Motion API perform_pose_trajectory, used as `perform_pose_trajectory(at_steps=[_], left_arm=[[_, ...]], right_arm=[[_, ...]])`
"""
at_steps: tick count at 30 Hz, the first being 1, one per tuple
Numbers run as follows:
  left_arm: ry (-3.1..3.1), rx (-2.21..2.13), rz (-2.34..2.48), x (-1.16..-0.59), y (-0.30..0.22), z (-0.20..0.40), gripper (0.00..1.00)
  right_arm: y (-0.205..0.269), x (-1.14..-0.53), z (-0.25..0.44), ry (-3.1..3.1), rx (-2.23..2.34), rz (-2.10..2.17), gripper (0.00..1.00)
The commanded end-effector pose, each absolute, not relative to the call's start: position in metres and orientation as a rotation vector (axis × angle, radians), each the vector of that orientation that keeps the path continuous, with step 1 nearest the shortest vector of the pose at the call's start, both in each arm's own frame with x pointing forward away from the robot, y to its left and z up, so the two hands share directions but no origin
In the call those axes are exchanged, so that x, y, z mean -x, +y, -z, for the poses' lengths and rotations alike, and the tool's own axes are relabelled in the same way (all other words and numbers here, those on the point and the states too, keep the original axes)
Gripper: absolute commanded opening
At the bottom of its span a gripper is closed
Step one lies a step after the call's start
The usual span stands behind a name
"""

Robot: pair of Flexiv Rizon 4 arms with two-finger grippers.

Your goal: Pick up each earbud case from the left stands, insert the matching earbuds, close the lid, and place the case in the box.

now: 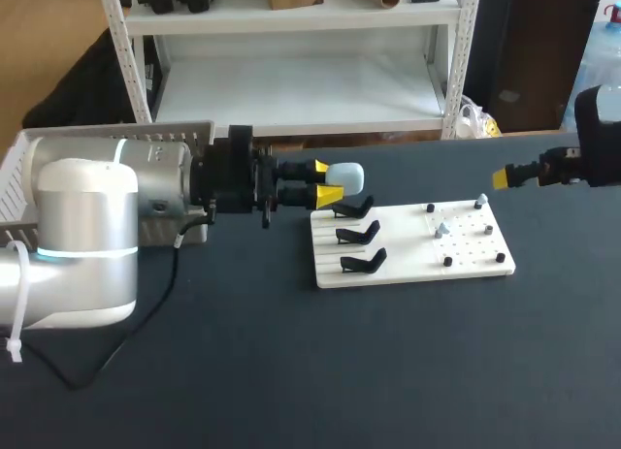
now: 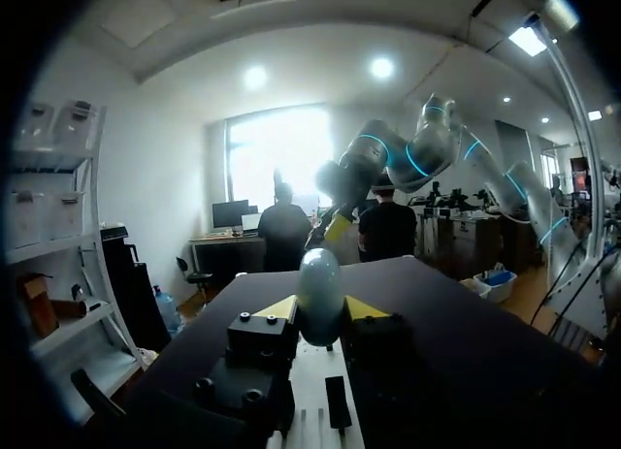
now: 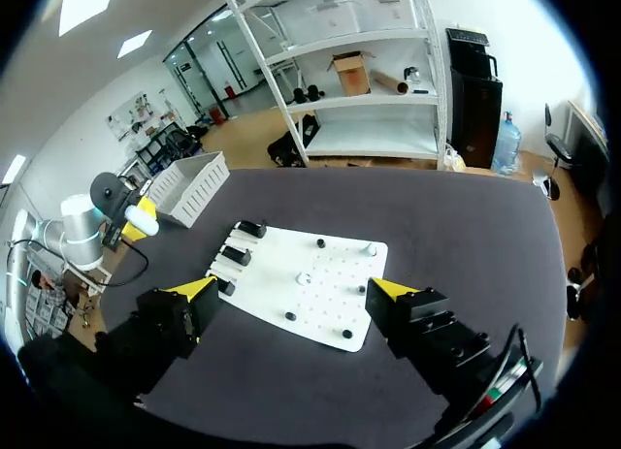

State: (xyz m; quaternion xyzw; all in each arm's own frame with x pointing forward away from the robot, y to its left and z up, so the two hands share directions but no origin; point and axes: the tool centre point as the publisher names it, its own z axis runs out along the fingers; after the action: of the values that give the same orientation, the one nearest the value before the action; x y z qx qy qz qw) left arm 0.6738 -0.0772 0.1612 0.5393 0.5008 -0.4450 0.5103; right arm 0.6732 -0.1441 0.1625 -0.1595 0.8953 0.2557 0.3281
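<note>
The left arm is built of thick cylindrical links in silver-grey and white, marked by a thin cyan ring. A black cable is looped from it, and a white cable tie is fastened at its near end. The left gripper is black and blocky, studded with round screw heads, its fingers tipped yellow. The right gripper is likewise black with yellow tips.

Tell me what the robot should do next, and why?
Probably lower the open right gripper onto a small pale earbud on the white pegged board. The left gripper holds the pale blue rounded earbud case clear of the black stands, so fetching an earbud seems next.
</note>
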Motion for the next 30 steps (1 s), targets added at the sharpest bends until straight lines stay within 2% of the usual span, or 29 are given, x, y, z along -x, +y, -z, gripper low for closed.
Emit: perform_pose_trajectory(at_steps=[1,15,30], left_arm=[[1.184,-1.283,1.106,-0.68,-0.077,-0.154,0.0],[1.189,-1.296,1.142,-0.685,-0.075,-0.146,0.0],[1.19,-1.299,1.145,-0.685,-0.074,-0.145,0.0]], right_arm=[[-0.137,-0.653,-0.176,2.328,0.463,-0.679,1.0],[-0.081,-0.617,-0.178,2.323,0.63,-0.703,1.0],[-0.016,-0.612,-0.191,2.302,0.702,-0.737,1.0]])
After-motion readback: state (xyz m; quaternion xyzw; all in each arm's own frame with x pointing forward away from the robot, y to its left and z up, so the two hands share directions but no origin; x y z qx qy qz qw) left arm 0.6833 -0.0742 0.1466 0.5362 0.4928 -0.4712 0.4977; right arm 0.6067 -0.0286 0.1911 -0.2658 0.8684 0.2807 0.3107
